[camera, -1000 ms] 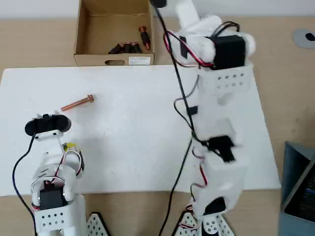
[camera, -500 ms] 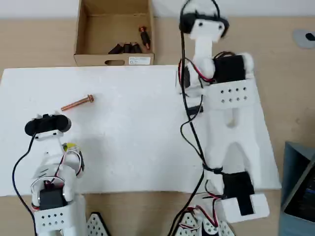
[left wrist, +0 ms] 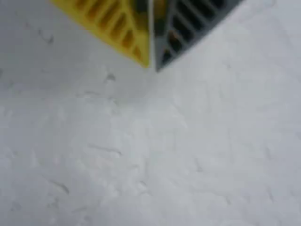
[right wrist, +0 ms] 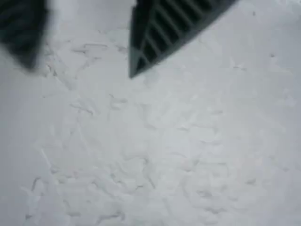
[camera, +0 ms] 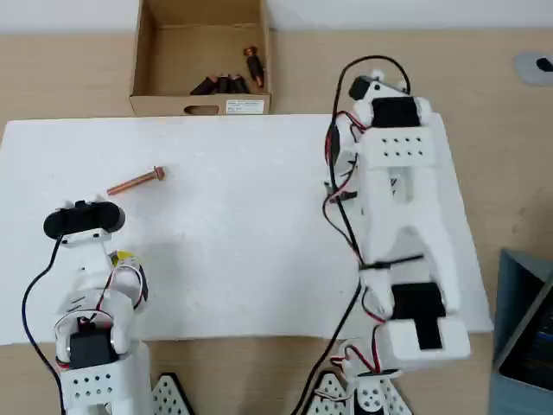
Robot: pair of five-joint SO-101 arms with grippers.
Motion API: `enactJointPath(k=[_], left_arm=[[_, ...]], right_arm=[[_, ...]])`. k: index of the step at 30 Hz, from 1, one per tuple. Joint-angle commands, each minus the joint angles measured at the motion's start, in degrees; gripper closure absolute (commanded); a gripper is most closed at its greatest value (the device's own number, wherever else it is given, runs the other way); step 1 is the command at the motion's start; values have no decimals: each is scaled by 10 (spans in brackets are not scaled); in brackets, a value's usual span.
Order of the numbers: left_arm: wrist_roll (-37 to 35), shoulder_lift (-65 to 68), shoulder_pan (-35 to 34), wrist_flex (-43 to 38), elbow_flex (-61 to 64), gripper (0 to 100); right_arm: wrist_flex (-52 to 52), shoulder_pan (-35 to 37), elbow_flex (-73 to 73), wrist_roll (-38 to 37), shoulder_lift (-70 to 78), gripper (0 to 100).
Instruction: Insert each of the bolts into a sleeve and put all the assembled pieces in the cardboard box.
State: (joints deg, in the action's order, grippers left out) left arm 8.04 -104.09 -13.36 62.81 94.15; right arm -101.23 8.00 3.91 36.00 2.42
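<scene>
We see one copper bolt (camera: 136, 181) lying on the white mat (camera: 233, 242), dark finished pieces (camera: 223, 84) inside the cardboard box (camera: 164, 105) on the worktop (camera: 501, 130), left jaws pressed together, right jaws apart

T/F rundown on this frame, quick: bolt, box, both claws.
1. A copper bolt lies loose on the white mat. True.
2. The cardboard box is empty. False: dark pieces lie inside it, near its front wall.
3. The left claw is shut, with nothing in it. True.
4. The right claw grips the bolt. False: it is open over bare mat, and the bolt lies across the mat, near the left arm.
</scene>
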Motion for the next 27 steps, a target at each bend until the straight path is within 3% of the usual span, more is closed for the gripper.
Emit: enactJointPath(k=[1, 27], left_arm=[[-1, -5, -4, -3, -2, 998], [-1, -5, -4, -3, -2, 998]], right_arm=[[18, -4, 9, 8, 30, 803], [41, -4, 336, 4, 383, 803]])
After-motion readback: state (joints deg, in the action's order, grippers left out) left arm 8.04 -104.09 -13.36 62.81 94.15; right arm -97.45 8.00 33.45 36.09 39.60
